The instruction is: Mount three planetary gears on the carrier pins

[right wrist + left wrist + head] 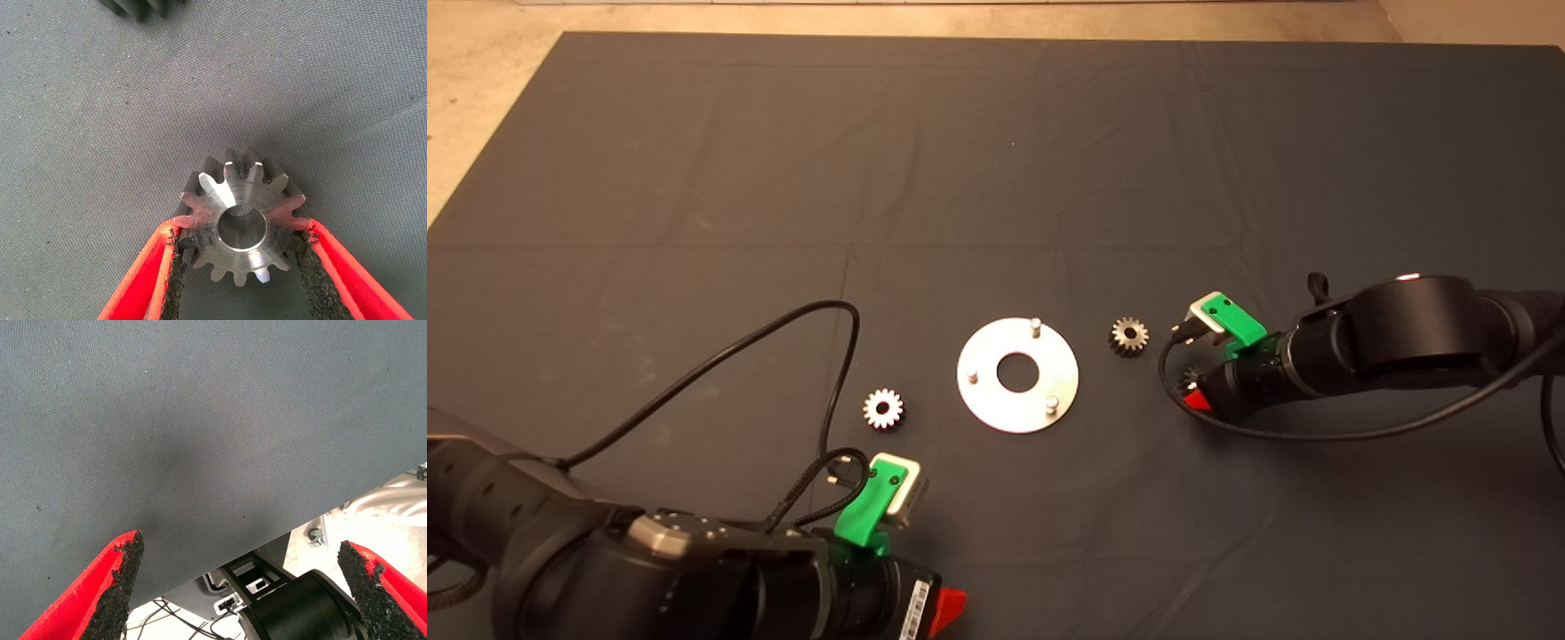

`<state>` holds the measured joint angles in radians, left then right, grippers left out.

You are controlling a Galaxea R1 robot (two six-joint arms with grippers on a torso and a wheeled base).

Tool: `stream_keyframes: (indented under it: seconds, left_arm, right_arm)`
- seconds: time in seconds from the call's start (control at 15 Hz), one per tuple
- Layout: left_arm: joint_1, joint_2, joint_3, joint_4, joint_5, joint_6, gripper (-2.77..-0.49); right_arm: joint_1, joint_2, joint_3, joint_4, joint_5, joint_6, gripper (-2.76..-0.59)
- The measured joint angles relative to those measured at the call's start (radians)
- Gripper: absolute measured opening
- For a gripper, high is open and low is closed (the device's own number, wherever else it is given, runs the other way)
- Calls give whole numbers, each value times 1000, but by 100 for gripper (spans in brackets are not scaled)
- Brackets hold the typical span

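Dark mat (996,160): right hand (240,243) clamps gear (241,217); left hand (243,587) spread, empty; disc (1017,374) unobstructed

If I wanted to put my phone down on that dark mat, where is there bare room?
The whole far half of the mat, beyond the disc, is bare. It is crowded near the front: two loose gears flank the disc, the right claw grips a third gear, and the left claw waits at the near edge.
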<state>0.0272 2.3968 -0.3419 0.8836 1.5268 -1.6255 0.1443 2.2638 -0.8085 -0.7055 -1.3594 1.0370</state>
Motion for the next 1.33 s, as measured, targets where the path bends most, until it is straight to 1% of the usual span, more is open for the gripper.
stream_keyframes:
  seconds: [0.2, 0.67, 0.73, 0.8, 0.93, 1.13, 1.2, 1.27, 1.33]
  left_arm:
    - [0, 0, 0, 0, 0, 0, -119]
    - [0, 0, 0, 0, 0, 0, -119]
    - [0, 0, 0, 0, 0, 0, -119]
    - [0, 0, 0, 1, 0, 0, -119]
    - [0, 0, 0, 3, 0, 0, -119]
    - [0, 2, 0, 4, 0, 0, -119]
    - [0, 2, 0, 4, 0, 0, -119]
    - [0, 2, 0, 4, 0, 0, -119]
    - [0, 2, 0, 4, 0, 0, -119]
  right_arm:
    - [0, 0, 0, 0, 0, 0, -231]
    - [0, 0, 2, 0, 0, 0, -237]
    - [0, 0, 7, -1, -2, 0, -239]
    - [0, -1, 15, -2, -7, 0, -239]
    - [0, -5, 49, -2, -13, 0, -241]
    - [0, -6, 133, -1, -18, 0, -244]
    - [0, -7, 153, -2, -23, 0, -244]
    - [5, -11, 187, -1, -27, 0, -244]
    - [26, -16, 236, 0, -34, 1, -245]
